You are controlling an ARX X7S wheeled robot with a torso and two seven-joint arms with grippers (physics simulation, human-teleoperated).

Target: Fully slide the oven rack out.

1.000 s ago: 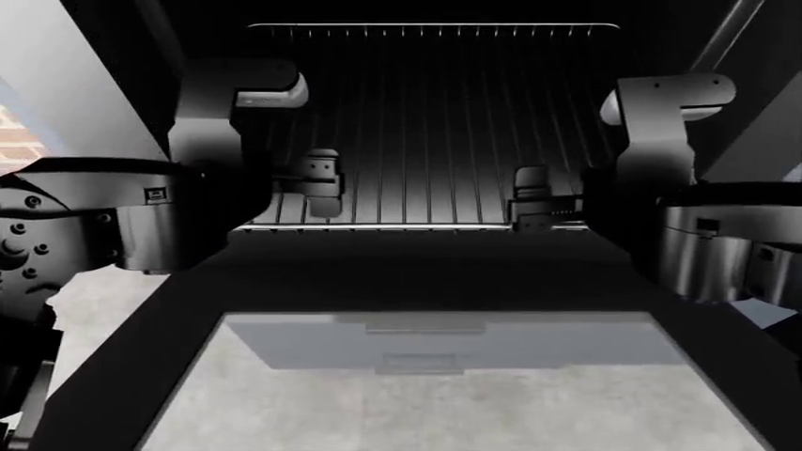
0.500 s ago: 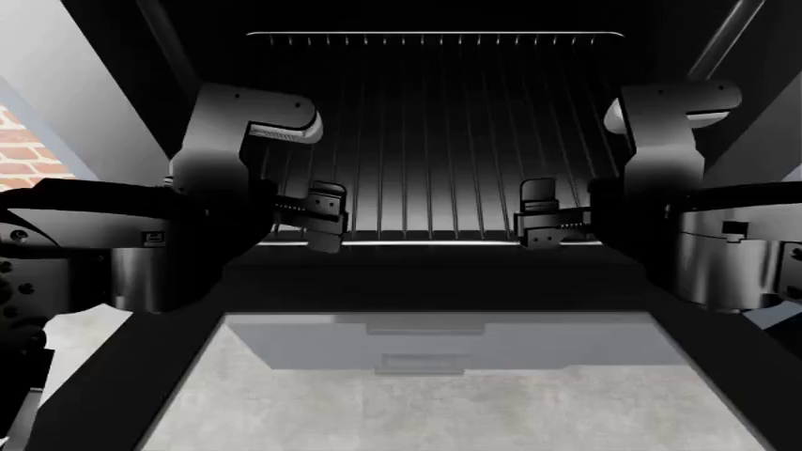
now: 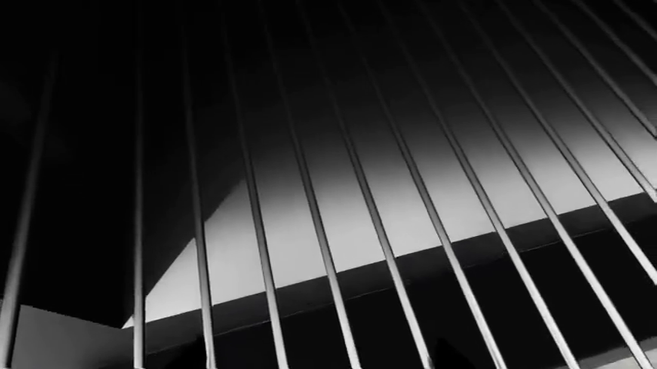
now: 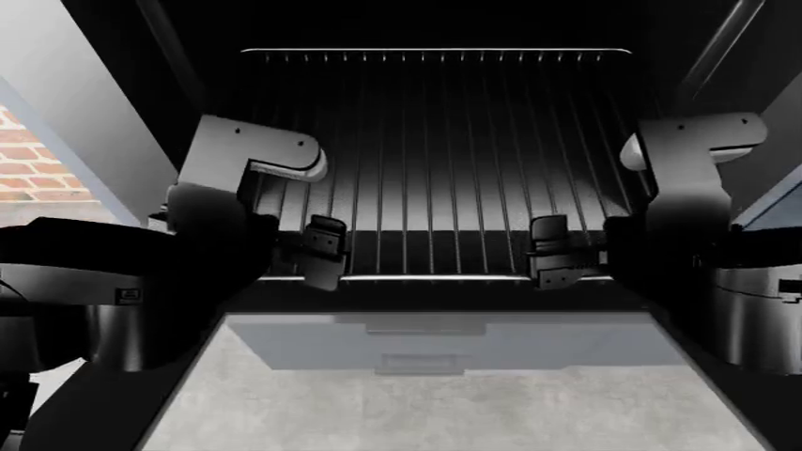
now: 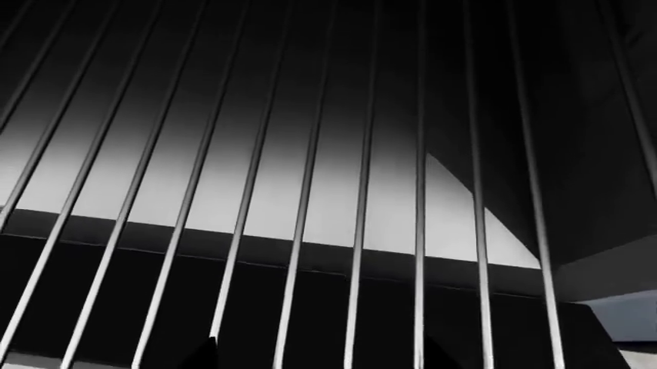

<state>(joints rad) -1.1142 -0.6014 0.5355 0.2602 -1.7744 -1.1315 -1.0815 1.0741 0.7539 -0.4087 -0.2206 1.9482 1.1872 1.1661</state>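
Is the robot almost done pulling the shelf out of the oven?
Partway. The door is already down. Both grippers, left and right, sit at the front bar of the rack. Its back edge is deep inside the oven, so more pulling remains.

The pale grey speckled floor is showing through the grey glass window of the black-framed oven door, and the large dark oven is standing on it.
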